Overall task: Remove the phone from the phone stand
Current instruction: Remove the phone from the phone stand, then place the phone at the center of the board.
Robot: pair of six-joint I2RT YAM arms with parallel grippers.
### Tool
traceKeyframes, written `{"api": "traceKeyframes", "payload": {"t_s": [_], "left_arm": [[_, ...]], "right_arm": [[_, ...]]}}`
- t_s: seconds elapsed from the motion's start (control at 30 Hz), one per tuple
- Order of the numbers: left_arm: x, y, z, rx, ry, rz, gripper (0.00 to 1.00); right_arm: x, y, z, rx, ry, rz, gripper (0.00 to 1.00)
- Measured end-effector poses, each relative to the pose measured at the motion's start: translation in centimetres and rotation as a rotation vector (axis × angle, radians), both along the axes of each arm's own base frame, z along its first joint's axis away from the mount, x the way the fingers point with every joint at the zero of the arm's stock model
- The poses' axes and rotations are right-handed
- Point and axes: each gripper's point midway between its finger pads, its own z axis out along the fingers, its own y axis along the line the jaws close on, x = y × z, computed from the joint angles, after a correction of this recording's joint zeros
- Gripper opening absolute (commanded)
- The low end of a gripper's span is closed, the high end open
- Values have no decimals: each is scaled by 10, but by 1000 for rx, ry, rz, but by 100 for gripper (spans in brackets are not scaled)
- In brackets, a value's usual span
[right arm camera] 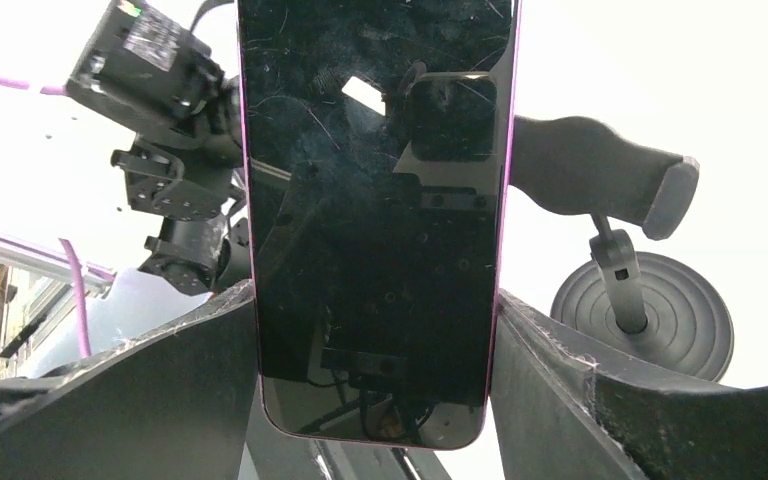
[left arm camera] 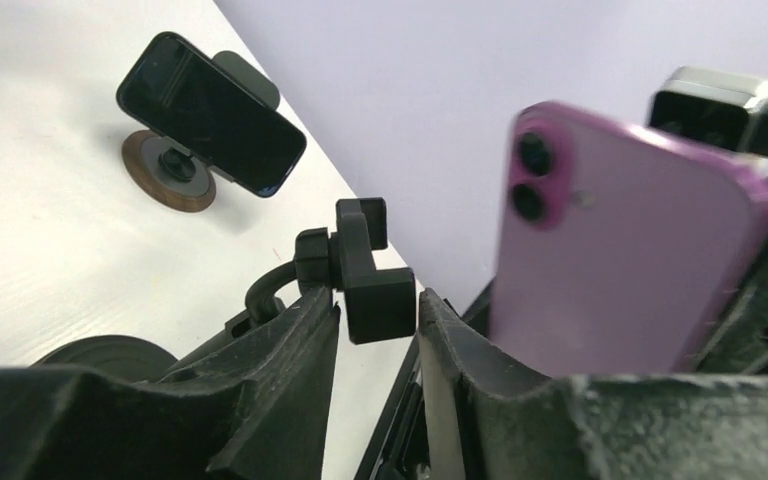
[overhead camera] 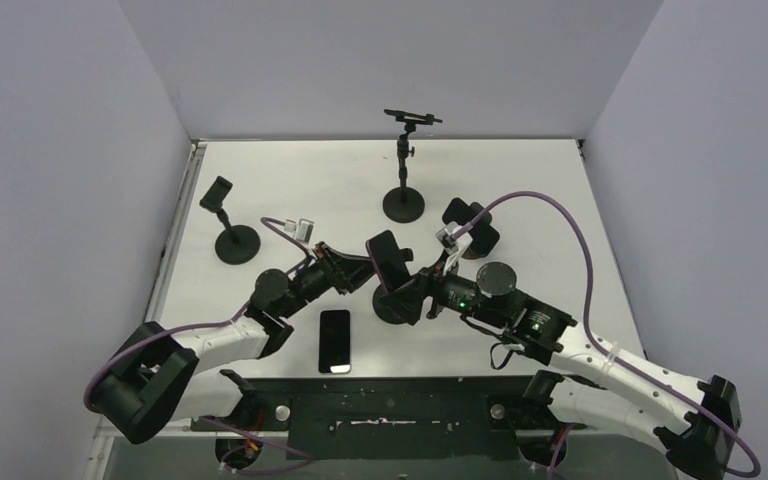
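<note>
Right wrist view: your right gripper clamps the purple phone edgewise; your left gripper pinches the black phone stand.

Plain pale lavender walls enclose a white table on three sides under even light.

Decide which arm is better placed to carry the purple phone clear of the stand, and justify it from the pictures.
Right. The right pincer grips the purple phone by both long edges, so it can probably draw it away. The left pincer clamps the stand's bracket, steadying it.
</note>
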Motion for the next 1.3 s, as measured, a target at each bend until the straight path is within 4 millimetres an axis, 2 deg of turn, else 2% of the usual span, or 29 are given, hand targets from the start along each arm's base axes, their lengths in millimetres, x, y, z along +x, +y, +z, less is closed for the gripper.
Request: {"api": "traceKeyframes", "payload": {"t_s": [0.17, 0.23, 0.27, 0.33, 0.63, 0.8, 0.9, 1.17, 1.3], "left_arm": [[0, 2, -9, 44, 35, 9, 65], [-1, 5, -8, 59, 48, 18, 78], [-2, 7, -6, 64, 47, 25, 83], [-2, 12, 6, 66, 38, 47, 85], [-13, 45, 89, -7, -51, 162, 85], [-9, 43, 117, 6, -34, 166, 80], [-4, 37, 117, 35, -1, 153, 75], [-6, 21, 93, 83, 93, 88, 66], [-10, 16, 95, 83, 95, 66, 57]], "right_arm": [[-5, -9, 24, -10, -49, 8, 0], [-5, -14, 30, -34, -67, -2, 0], [-5, -18, 32, -49, -75, -12, 0], [-2, -23, 34, -78, -90, -35, 0], [10, -39, 16, -210, -114, -107, 0], [15, -32, 13, -234, -114, -108, 0], [17, -26, 13, -236, -118, -103, 0], [19, -9, 31, -205, -147, -88, 0], [22, -2, 36, -202, -159, -96, 0]]}}
